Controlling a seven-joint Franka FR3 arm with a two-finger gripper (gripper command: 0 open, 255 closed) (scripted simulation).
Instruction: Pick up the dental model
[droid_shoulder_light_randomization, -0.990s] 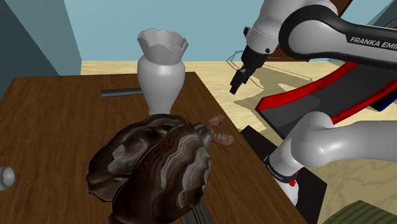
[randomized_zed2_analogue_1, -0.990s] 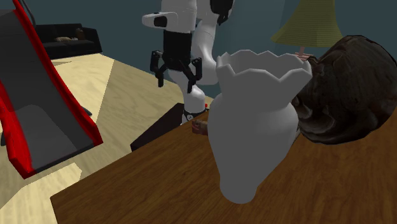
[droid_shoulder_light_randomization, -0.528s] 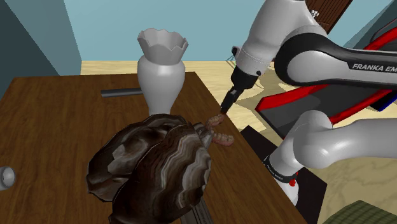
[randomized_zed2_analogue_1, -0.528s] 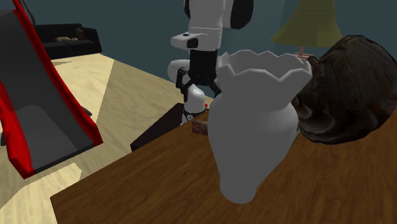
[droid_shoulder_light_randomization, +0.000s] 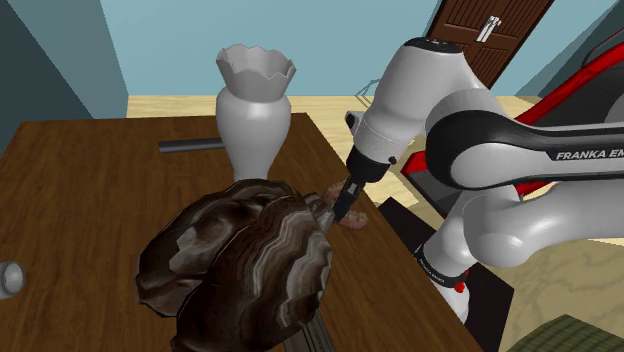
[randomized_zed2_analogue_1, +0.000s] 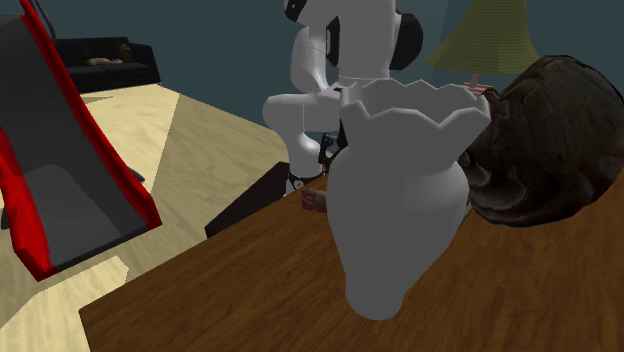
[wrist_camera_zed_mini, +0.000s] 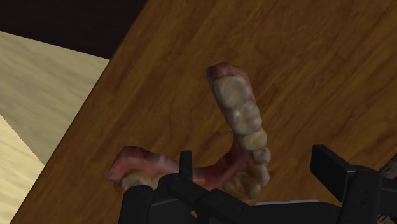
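Observation:
The dental model (wrist_camera_zed_mini: 242, 121), a pink-gummed arch of off-white teeth, lies on the brown wooden table (wrist_camera_zed_mini: 305, 57) close to its edge. My gripper (wrist_camera_zed_mini: 257, 168) is open and low over it. The two black fingers (wrist_camera_zed_mini: 185, 167) stand apart on either side of the arch's front teeth, not pressing on them. In the shoulder view the gripper (droid_shoulder_light_randomization: 343, 206) has come down at the table's right edge onto the dental model (droid_shoulder_light_randomization: 354, 223), right beside the dark shell. In the second exterior view a bit of the dental model (randomized_zed2_analogue_1: 313, 200) peeks out left of the vase.
A tall white vase (droid_shoulder_light_randomization: 255, 110) stands behind the model, and a large dark brown shell-like object (droid_shoulder_light_randomization: 240, 265) crowds it from the shoulder view's left. A grey bar (droid_shoulder_light_randomization: 190, 145) lies by the vase. A red and grey slide (randomized_zed2_analogue_1: 60, 170) stands on the floor beyond the table edge.
The arm has swung down and toward the table, bringing the gripper from high over the floor down to the dental model at the table's edge. The model has not moved.

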